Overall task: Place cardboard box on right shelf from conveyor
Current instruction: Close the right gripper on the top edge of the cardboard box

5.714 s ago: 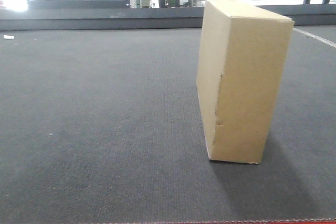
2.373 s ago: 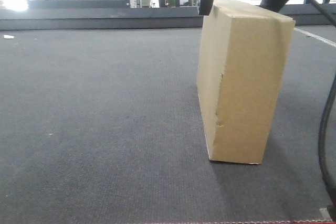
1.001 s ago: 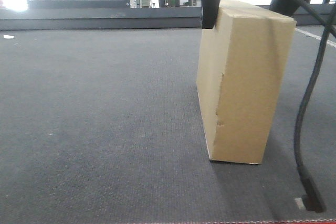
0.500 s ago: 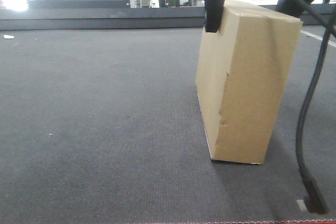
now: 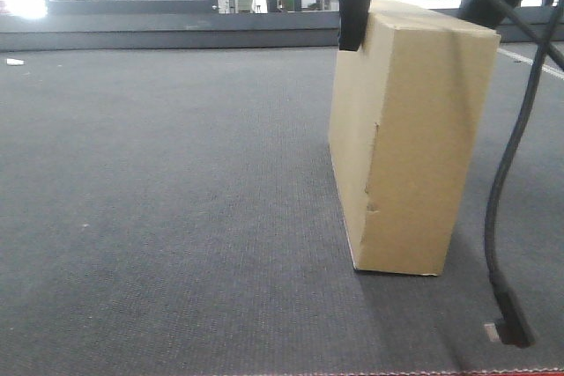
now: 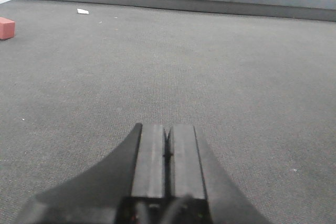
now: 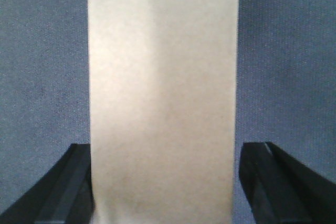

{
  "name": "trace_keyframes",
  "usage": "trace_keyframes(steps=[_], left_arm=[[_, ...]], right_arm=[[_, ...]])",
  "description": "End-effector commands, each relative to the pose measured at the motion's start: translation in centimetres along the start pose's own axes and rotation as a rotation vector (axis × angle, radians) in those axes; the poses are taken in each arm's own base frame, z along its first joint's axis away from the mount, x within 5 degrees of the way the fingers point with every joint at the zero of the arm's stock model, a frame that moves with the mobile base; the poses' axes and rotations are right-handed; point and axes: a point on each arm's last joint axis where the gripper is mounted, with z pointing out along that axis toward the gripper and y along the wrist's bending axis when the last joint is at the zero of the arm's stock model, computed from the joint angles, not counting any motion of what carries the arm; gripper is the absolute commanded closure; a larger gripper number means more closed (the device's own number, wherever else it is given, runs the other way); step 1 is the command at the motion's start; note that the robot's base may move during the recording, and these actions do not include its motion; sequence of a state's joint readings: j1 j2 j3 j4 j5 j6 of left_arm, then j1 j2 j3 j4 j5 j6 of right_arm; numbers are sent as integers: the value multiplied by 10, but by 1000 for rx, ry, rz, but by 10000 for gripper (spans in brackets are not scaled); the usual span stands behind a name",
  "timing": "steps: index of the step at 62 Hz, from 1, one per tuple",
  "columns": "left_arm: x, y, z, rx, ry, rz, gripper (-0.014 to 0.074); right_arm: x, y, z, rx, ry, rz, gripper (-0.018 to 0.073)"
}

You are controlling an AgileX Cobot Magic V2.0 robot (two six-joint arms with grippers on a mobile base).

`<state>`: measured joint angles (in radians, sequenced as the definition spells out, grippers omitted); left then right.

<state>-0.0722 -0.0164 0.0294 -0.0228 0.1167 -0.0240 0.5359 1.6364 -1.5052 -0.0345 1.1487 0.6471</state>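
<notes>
Right claw [image 7: 165, 187]: fingers [image 7: 68, 187] stand on either side of the box [image 5: 410, 147], one on each broad face near the top edge. The left one touches the cardboard. The right one shows at most a hairline of belt beside it in the wrist view. I judge the claw clamped on the box, grip light.

Left claw [image 6: 168, 156]: fingers together, nothing between them, hanging low over bare belt and well away from the box.

Box: upright on its narrow bottom face on the belt [image 5: 176, 200], toward the right side and near the front edge. Its bottom looks in contact with the belt. The crease shows on the left face.

Progress: early. The grasp looks made, but the lift has not begun. Lift, carry and set-down remain. The shelf is in no view, so its distance and height cannot be judged.

Edges and room:
- Wide open belt lies left of and behind the box, and nothing stands above it, so a straight lift looks free.
- A dark cable [image 5: 502, 217] hangs just right of the box, its end resting on the belt. It could snag on a swing to the right.
- The red frame edge [image 5: 352, 373] lies close in front of the box.
- A white scrap [image 5: 13, 62] and a small red block [image 6: 6, 27] sit far left, out of the way.
- The box is tall, narrow and held high, so it may swing or tip in transit.
</notes>
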Motion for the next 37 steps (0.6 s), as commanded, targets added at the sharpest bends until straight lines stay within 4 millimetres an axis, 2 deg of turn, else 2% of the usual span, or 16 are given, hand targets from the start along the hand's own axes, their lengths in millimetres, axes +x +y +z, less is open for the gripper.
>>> trace_keyframes(steps=[1, 26, 31, 37], left_arm=[[-5, 0, 0, 4, -84, -3, 713], [-5, 0, 0, 4, -84, -3, 713], [-5, 0, 0, 4, -84, -3, 713], [-5, 0, 0, 4, -84, -3, 713]], right_arm=[[-5, 3, -25, -63, -91, 0, -65], [-2, 9, -25, -76, -96, -16, -50], [-2, 9, -25, -76, -96, -16, 32], [-2, 9, -25, -76, -96, -16, 223]])
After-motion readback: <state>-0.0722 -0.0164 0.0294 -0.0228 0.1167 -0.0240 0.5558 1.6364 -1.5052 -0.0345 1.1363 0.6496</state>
